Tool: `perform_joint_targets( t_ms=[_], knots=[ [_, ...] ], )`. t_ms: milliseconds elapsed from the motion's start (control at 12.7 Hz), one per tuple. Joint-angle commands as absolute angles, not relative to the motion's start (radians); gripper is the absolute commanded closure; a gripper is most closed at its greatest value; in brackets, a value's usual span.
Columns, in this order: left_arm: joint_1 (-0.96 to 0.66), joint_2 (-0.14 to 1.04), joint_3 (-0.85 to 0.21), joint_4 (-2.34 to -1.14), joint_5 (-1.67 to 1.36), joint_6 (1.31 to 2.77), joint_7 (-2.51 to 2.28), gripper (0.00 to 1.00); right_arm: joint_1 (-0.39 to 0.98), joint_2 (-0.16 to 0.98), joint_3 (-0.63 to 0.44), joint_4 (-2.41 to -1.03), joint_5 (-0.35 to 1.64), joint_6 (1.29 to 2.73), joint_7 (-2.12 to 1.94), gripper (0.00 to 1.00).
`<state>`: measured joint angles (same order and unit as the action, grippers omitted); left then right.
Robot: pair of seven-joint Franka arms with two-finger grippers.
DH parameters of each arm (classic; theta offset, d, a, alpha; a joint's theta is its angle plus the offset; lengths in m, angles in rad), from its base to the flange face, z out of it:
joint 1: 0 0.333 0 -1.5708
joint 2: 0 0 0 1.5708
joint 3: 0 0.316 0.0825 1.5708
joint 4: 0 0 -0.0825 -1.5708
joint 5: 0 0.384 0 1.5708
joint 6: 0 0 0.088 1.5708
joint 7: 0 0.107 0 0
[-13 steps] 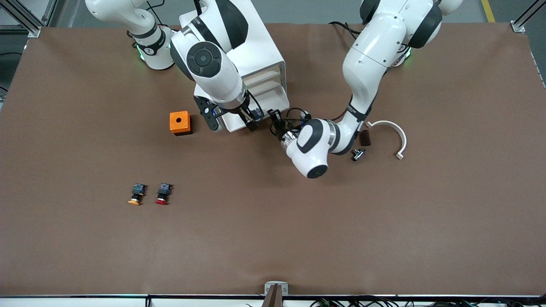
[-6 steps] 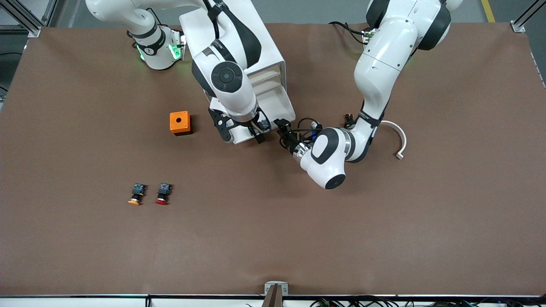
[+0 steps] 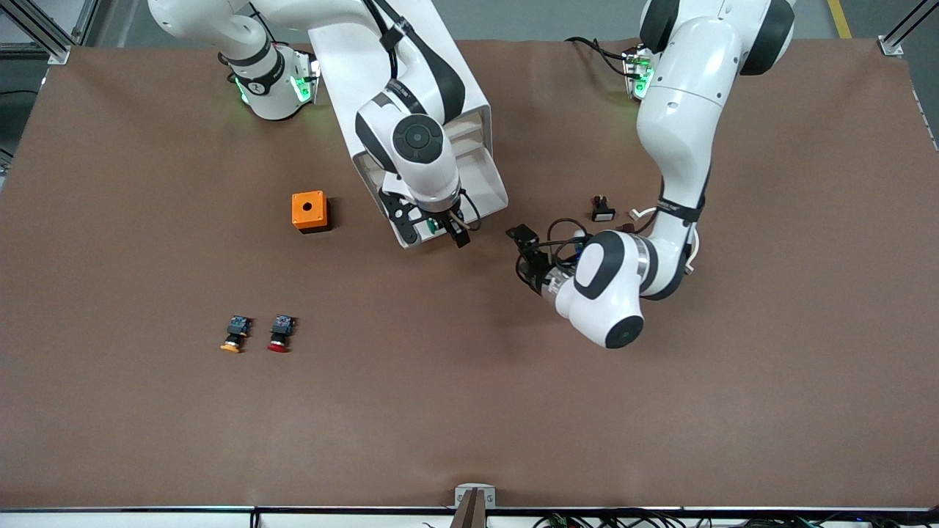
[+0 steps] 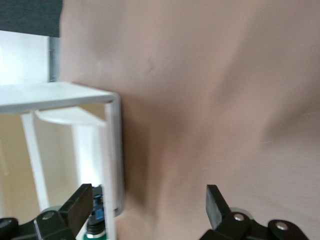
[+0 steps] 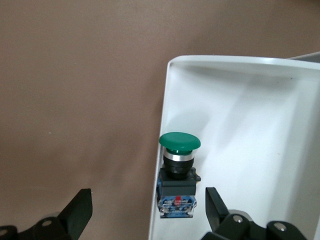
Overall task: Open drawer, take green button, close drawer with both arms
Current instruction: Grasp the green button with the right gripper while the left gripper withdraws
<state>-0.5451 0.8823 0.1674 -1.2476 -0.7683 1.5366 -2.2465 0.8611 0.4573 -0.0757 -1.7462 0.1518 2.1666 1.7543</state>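
The drawer (image 3: 493,185) stands pulled out of the white cabinet (image 3: 473,92) toward the front camera. The button (image 5: 178,172), green-capped with a black and blue body, lies inside the drawer (image 5: 250,115) against its front wall. My right gripper (image 3: 433,231) hangs open just above it. In the right wrist view the right gripper (image 5: 147,202) straddles the button's body and the drawer wall without touching either. My left gripper (image 3: 522,255) is open over bare table beside the drawer's front corner. The left wrist view shows the left gripper (image 4: 147,197) holding nothing, with the drawer (image 4: 114,145) and button (image 4: 95,222) a little way off.
An orange box (image 3: 309,210) sits toward the right arm's end of the table. A yellow-capped button (image 3: 235,334) and a red-capped button (image 3: 280,334) lie nearer the front camera. A small black part (image 3: 602,209) lies near the left arm's forearm.
My left gripper has opened, let go of the drawer and drawn back toward the left arm's end. The drawer has come farther out. My right gripper followed over its front end.
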Motion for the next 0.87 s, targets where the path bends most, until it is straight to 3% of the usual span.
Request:
perform_joint_targets(
  t_ms=[0, 553, 789],
  knots=[
    [-0.535, 0.844, 0.228, -1.243, -0.674, 1.519, -2.174, 0.01, 0.905, 0.448, -0.087, -1.795, 0.115, 2.207, 1.807, 0.01],
    [-0.531, 0.704, 0.276, -1.249, -0.303, 1.516, -1.884, 0.01, 0.94, 0.451, -0.086, -1.828, 0.092, 2.253, 1.81, 0.18],
    [-0.528, 0.634, 0.279, -1.247, -0.149, 1.516, -1.749, 0.01, 0.939, 0.457, -0.086, -1.829, 0.091, 2.255, 1.81, 0.32]
  ],
)
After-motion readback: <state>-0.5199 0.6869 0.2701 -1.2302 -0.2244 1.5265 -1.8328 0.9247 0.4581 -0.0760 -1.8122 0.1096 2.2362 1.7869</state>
